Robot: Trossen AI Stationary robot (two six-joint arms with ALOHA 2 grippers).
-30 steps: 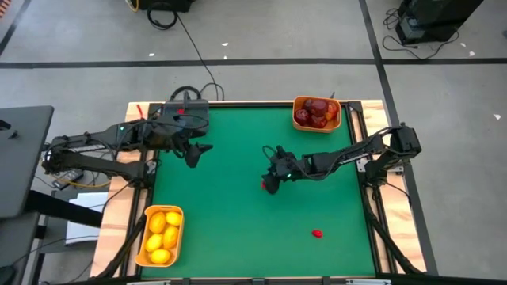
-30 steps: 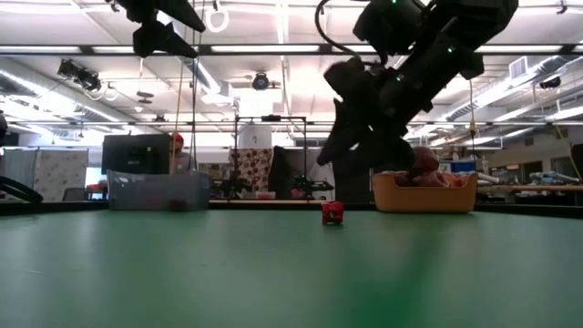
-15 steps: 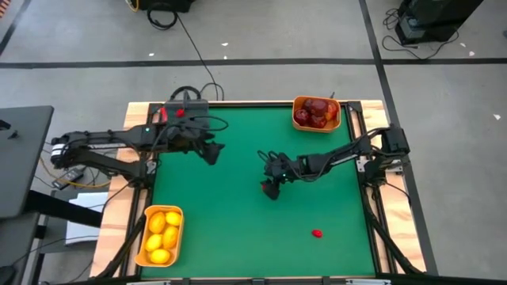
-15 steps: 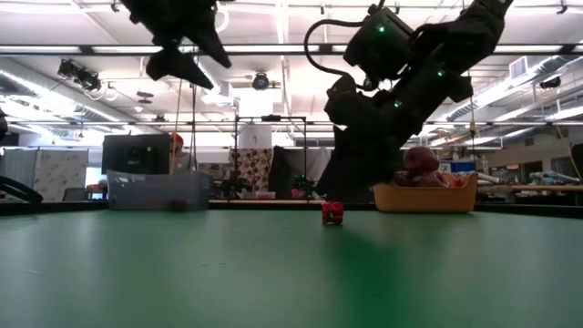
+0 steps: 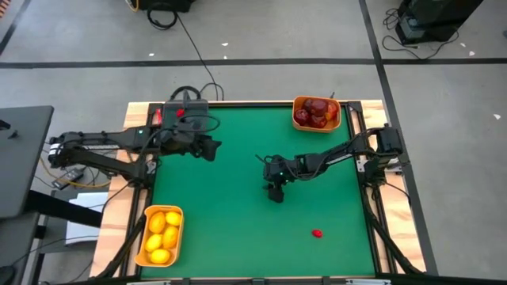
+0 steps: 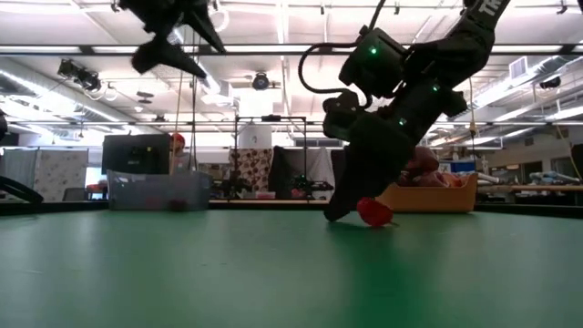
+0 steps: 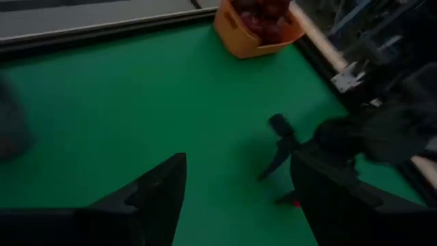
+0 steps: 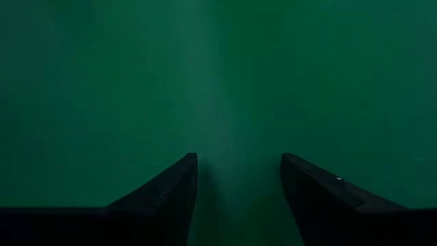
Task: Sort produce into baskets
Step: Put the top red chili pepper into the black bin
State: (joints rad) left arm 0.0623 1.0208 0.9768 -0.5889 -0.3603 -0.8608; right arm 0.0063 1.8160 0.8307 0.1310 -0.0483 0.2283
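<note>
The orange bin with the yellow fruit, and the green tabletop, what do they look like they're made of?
The orange bin looks like moulded plastic: even colour, rounded corners, thin smooth rim. The yellow fruits in it look like glossy plastic, though that is less sure. The green tabletop looks like a matte mat or felt: flat and without glare.

Dark jointed arms, black cables, green indicator lights, tapered fingers.

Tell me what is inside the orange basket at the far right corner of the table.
The orange basket holds a pile of dark red round fruits, seen from above. How many there are, and whether anything lies beneath the top ones, cannot be seen because the pile covers the bottom.
</note>
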